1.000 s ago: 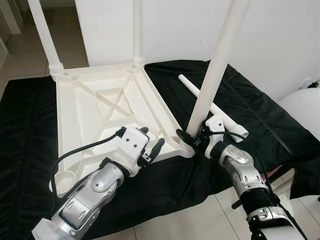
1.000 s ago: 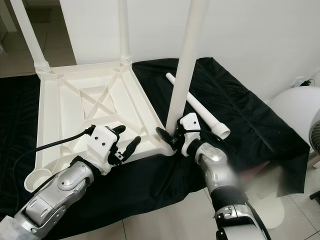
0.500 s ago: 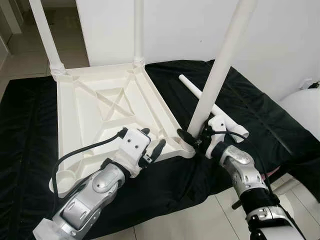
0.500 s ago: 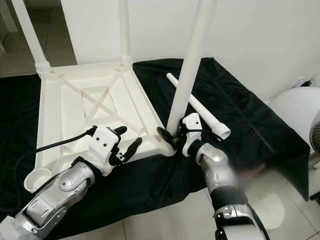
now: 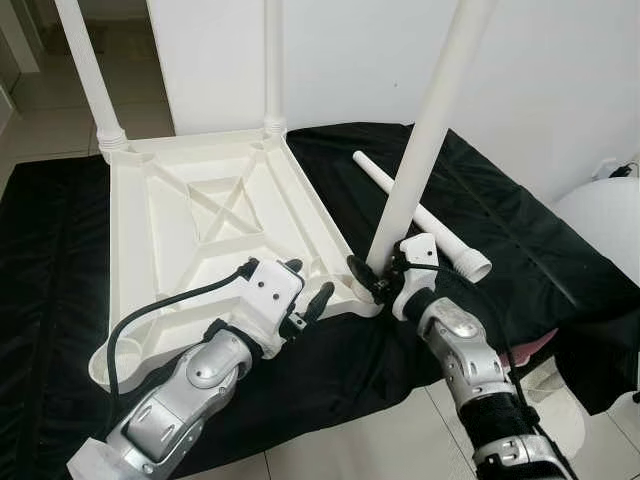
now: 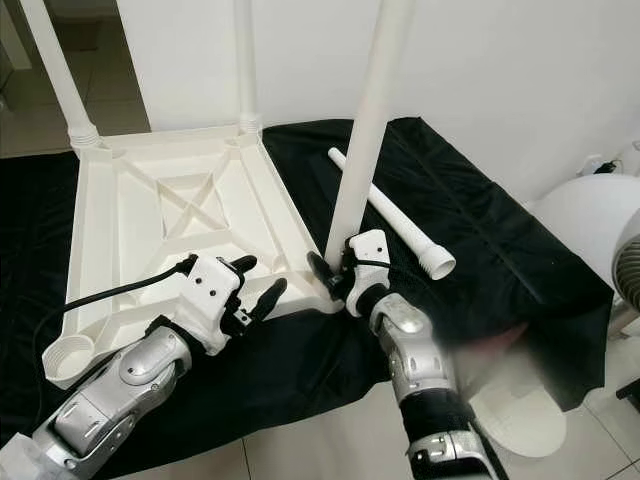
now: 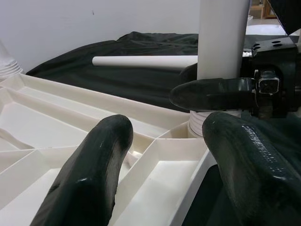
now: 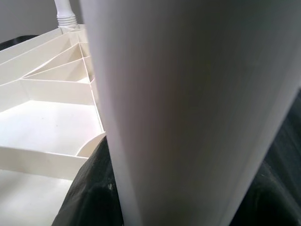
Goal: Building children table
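Note:
A white children's tabletop [image 5: 200,215] lies upside down on a black cloth [image 5: 520,240]. Two legs stand in its far corners [image 5: 92,70] [image 5: 272,60]. A third leg [image 5: 425,140] stands in the near right corner socket, leaning slightly right, with my right gripper [image 5: 373,279] shut around its base; this leg [image 8: 188,94] is close up in the right wrist view. My left gripper [image 5: 305,285] hovers open over the tabletop's near edge, its fingers [image 7: 89,179] pointing at that corner. A loose leg [image 5: 425,218] lies on the cloth behind. The near left socket [image 5: 108,357] holds no leg.
A white wall rises right behind the cloth. A rounded white object [image 5: 610,215] stands at the right. Pale tiled floor [image 5: 360,440] begins at the cloth's near edge, under my arms. A black cable [image 5: 170,300] runs from my left wrist over the tabletop.
The held leg leaned further right half a second ago and now stands a little more upright. Its base, my right gripper and the tabletop's near corner sit slightly further left. The left gripper stays open.

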Controlling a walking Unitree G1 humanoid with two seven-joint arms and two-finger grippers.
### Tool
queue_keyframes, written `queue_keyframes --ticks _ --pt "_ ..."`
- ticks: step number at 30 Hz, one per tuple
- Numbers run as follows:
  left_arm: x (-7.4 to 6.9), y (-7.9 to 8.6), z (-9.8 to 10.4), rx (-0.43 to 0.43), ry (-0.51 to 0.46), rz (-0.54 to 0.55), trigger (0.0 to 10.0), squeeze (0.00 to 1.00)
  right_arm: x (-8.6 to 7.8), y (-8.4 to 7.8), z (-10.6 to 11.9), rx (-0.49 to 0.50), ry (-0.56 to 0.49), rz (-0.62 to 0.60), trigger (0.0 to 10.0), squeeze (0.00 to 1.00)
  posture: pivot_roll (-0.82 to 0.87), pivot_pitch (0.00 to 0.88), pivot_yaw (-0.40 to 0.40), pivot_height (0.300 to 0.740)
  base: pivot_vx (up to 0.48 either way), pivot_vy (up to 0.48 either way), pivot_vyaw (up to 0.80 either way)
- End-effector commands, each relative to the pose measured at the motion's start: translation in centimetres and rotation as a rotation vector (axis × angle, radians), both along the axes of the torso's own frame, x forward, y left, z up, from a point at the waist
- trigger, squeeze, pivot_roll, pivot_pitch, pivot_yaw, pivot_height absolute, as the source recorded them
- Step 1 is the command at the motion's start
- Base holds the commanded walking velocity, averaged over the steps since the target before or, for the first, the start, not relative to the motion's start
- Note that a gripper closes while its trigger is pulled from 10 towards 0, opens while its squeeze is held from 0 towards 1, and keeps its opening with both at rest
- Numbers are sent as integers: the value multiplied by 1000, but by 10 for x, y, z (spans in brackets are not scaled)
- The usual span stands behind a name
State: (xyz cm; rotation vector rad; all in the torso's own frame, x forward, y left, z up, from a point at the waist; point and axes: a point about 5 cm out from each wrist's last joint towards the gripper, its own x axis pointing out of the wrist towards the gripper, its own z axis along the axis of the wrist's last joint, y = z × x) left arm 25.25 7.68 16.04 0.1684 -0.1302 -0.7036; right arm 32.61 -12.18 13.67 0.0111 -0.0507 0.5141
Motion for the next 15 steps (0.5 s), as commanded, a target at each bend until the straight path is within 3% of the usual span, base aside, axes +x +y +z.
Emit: queue_keyframes --ticks 1,2,4,8,11,15 --pt "-11 -9 -6 48 34 -228 10000 0 -2 4 -6 26 47 -95 10000 0 16 27 -51 740 0 0 0" --pt "-11 -9 -6 48 34 -228 10000 0 -2 4 -6 26 47 -95 10000 0 16 27 -51 740 0 0 0" --pt "-11 -9 -6 51 35 -233 10000 0 -6 8 -5 45 43 -265 10000 0 19 21 -50 740 0 0 0" --pt "-11 -9 -6 54 34 -237 10000 0 -8 9 -6 54 51 -369 10000 0 21 17 -53 740 0 0 0" --pt "-12 -9 -7 55 37 -240 10000 0 -14 10 -6 85 52 -520 10000 0 24 11 -54 740 0 0 0" --pt "-13 -9 -8 58 38 -241 10000 0 -17 14 -8 100 72 -562 10000 0 25 9 -56 740 0 0 0"
